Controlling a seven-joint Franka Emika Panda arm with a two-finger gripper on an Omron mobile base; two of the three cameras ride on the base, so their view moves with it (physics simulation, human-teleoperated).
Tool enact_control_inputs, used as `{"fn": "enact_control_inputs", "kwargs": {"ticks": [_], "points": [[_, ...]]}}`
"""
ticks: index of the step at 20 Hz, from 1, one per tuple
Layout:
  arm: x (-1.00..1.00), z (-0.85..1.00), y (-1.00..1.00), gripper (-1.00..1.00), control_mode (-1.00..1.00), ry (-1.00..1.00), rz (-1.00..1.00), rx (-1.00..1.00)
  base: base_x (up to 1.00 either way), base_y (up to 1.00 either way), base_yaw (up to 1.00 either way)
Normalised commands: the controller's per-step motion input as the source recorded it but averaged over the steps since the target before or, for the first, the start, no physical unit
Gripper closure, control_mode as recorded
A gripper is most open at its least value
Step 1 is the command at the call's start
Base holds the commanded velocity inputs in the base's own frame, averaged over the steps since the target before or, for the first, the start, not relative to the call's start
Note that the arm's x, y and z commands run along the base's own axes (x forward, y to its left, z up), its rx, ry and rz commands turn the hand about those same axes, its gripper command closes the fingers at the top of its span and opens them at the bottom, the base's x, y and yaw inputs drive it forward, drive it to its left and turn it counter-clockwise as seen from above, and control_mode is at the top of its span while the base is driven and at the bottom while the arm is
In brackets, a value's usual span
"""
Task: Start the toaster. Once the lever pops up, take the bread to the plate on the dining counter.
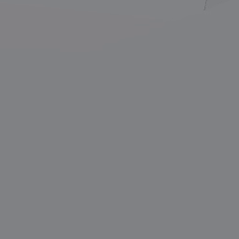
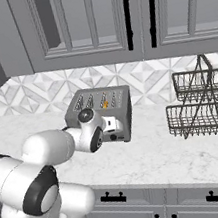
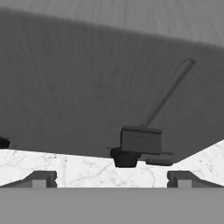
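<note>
**Hand at the toaster's front, lever near the bottom of its slot**

The arm reaches low across the marble worktop (image 2: 155, 158) to the grey toaster (image 2: 99, 113), which stands against the tiled backsplash under the grey wall cabinets. The wrist sits right at the toaster's front face, presumably because that is where the lever is mounted. The left base view gives nothing but flat grey.

In the hand view the toaster's front wall tilts across the upper part of the picture, with a slim slot running along it. The lever (image 3: 141, 140) sits at the end of that slot nearest the worktop, a dark blocky tab, with a round dark foot or knob (image 3: 125, 157) just below it. From this position I judge the lever is pressed down or close to it, so the start step looks to be under way or just finished.

The gripper (image 3: 111, 179) has its 2 fingers (image 3: 41, 178) spread wide apart, grasping nothing; the lever lies between and beyond them, not touching either one that I can tell. Spread fingers suit pushing a tab better than pinching it.

The bread (image 2: 105, 103) shows as a small orange-tan patch in 1 of the top slots, where it needs to be for toasting. A 2-tier wire basket (image 2: 200, 100) stands well apart to the right.

Next, in my judgement, the hand must wait for the lever to rise, then lift over the slots.
</note>
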Motion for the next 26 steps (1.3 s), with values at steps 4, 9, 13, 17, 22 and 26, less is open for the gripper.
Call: {"fn": "enact_control_inputs", "kwargs": {"ticks": [4,9,13,17,22,26], "points": [[-0.09,0.35,-0.01,-1.00,-1.00,0.00,0.00,0.00,0.00,0.00,0.00],[-0.02,0.57,0.00,-1.00,-1.00,-0.01,0.00,0.00,0.00,0.00,0.00],[-0.07,0.69,0.00,-1.00,-1.00,-0.10,0.00,0.00,0.00,0.00,0.00],[-0.03,0.71,0.00,-1.00,-1.00,-0.13,0.00,0.00,0.00,0.00,0.00],[0.00,0.40,0.00,-1.00,-1.00,-0.24,0.00,0.03,0.00,0.00,0.00],[-0.03,0.23,0.00,-1.00,-1.00,-0.28,0.00,0.08,0.00,0.00,0.00]]}}
